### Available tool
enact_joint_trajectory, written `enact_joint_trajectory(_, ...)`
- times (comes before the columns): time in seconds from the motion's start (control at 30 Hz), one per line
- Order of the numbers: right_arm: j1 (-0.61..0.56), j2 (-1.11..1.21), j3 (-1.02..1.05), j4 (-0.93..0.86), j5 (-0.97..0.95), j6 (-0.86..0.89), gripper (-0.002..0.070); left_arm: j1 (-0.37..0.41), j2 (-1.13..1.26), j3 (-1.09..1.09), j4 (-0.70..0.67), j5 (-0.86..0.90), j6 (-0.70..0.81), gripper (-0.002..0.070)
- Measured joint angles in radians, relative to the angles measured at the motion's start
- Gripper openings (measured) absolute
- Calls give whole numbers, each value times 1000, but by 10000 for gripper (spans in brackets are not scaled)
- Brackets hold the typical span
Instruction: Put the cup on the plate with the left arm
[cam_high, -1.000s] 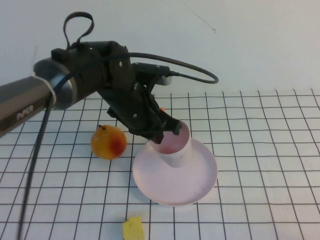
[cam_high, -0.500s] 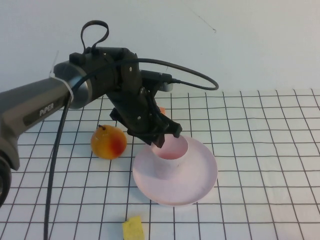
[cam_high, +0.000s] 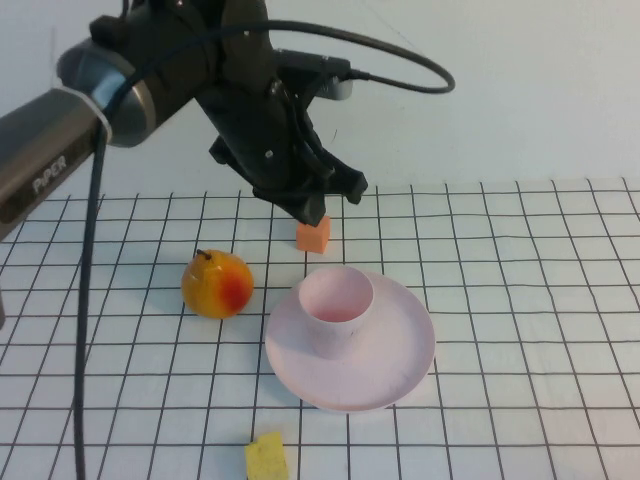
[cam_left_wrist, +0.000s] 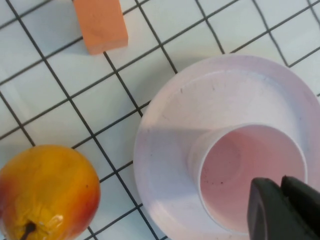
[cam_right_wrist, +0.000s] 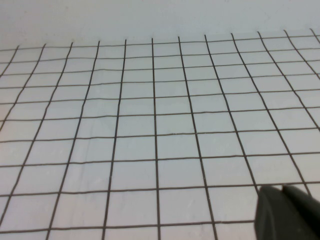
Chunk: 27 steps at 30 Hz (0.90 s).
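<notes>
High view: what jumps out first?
The bulky black left gripper hangs above the round pale pink plate. The small pale pink plastic cup stands upright on that plate, let go. A round yellow-red pear sits left of it. The right gripper faces bare grid cloth.

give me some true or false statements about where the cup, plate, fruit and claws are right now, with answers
1. The cup stands upright on the plate. True.
2. The left claw grips the cup. False: it hangs above the plate, holding nothing.
3. The orange block lies on the plate. False: it sits on the table behind the plate.
4. The yellow-red fruit rests on the table on the plate's left. True.
5. The right claw hovers over the plate. False: only bare grid cloth lies under it.
</notes>
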Motion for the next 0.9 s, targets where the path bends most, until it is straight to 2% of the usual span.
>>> enact_joint_trajectory(0.3,0,0,0,0,0,0,-5,0,-195,-1,-21,54,23,3)
enact_joint_trajectory(0.47,0,0,0,0,0,0,-5,0,-333,77,-43,45,35,0)
enact_joint_trajectory(0.67,0,0,0,0,0,0,-5,0,-544,306,-72,-31,45,0)
enact_joint_trajectory(0.9,0,0,0,0,0,-7,-5,0,-812,653,-198,-99,48,-1)
